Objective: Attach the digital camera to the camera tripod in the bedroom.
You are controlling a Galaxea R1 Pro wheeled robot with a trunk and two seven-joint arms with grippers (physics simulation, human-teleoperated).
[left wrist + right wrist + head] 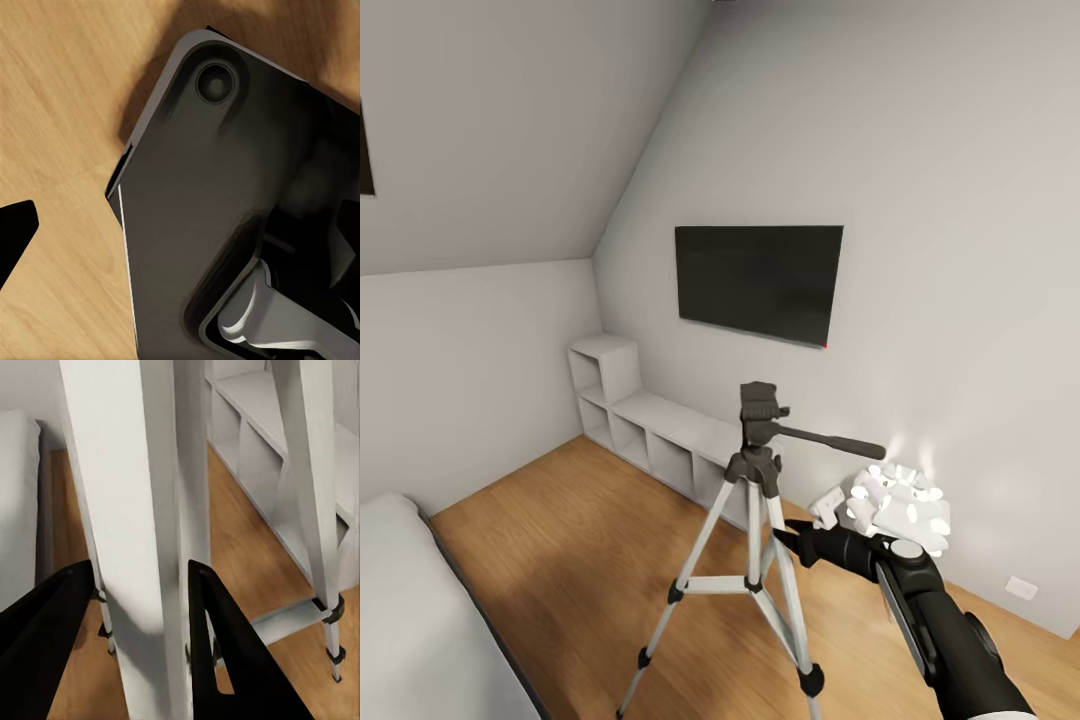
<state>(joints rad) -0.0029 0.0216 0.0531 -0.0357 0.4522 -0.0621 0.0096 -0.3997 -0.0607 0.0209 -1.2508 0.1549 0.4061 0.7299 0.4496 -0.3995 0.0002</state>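
Standing at lower centre of the head view, the tall silver three-legged camera tripod (753, 560) with black joints, black head and long black pan handle rests on the light wood floor (580, 540). Right gripper (785, 537) on the black right arm reaches in from the lower right of the frame to the tripod's right leg, just below the black collar. In the right wrist view the two black fingers (225, 660) sit either side of a pale silver tripod leg (127, 532), jaws narrow and bracketing it; real contact can't be confirmed. A second leg and a black-jointed cross brace show at the right of that view. The tripod head has nothing mounted on top.

Left wrist view: a dark robot body panel (225, 202) over wood floor, with one black fingertip (15, 232) at the left edge; jaw state can't be told.

Background of the head view: large flat black wall screen (758, 282) on the white wall, low white cubby shelf (650, 425) under it, white ball-cluster lamp (895, 505) at right, white mattress bed (410, 620) at lower left.
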